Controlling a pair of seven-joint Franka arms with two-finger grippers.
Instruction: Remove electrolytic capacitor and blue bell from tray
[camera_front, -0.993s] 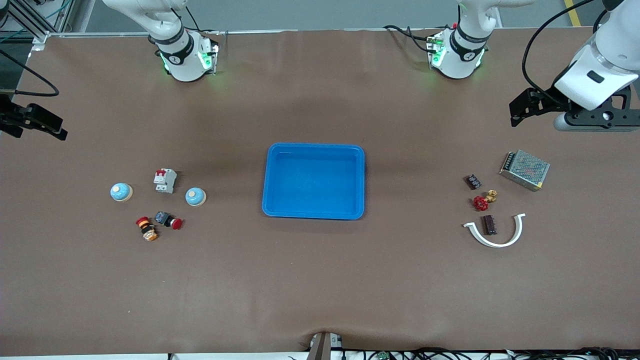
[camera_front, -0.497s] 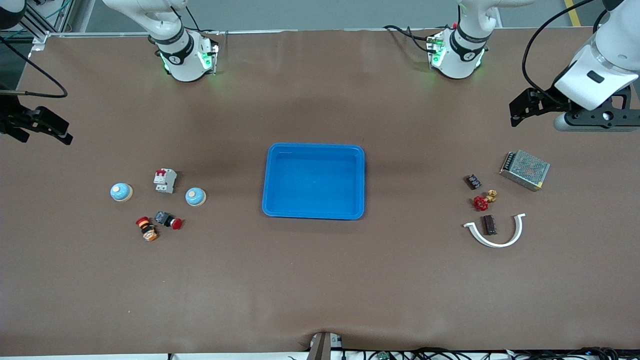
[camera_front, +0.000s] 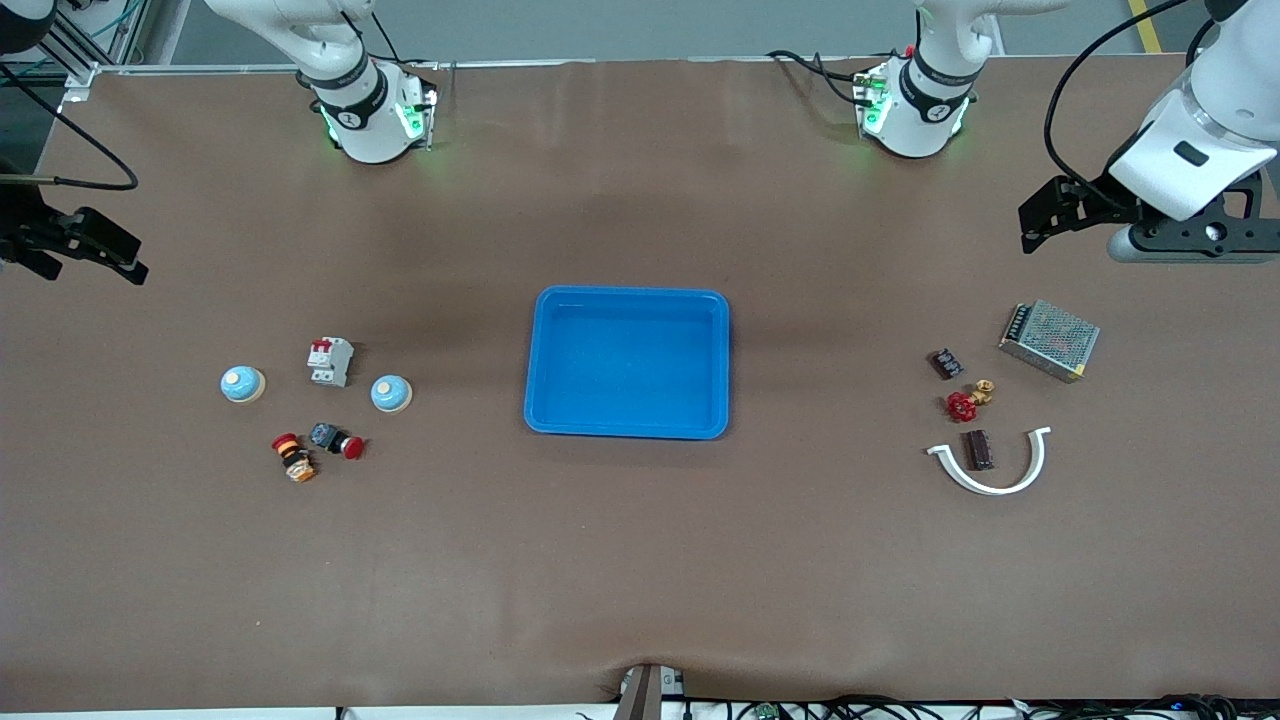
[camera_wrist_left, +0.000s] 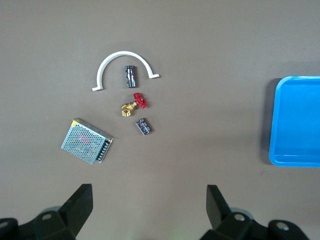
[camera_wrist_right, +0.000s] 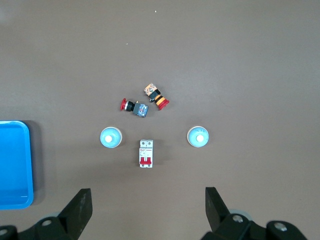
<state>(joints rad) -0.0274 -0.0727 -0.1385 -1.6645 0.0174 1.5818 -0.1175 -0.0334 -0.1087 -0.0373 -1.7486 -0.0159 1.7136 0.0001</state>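
Tray (camera_front: 627, 362) sits mid-tabletop between the two arms and is empty; nothing left in it to remove, so I judge the task done or nearly so.

Two blue bells lie toward the right arm's end: one (camera_front: 391, 393) nearer the tray, one (camera_front: 242, 384) farther out, with a breaker (camera_front: 330, 361) between them and two push-buttons (camera_front: 318, 448) nearer the front camera.

A capacitor (camera_front: 978, 449) lies toward the left arm's end, inside the curve of a white arc (camera_front: 990, 465). Beside it: red valve (camera_front: 965, 402), small dark part (camera_front: 946, 363), mesh power supply (camera_front: 1049, 340).

Items are grouped at each arm's own end, probably for reach.

Left claw (camera_wrist_left: 149, 207) hangs over bare tabletop by the power supply, fingers wide, holding nothing. Right claw (camera_wrist_right: 147, 207) hangs over bare tabletop by its group, also wide and empty.

No legible writing or labels.
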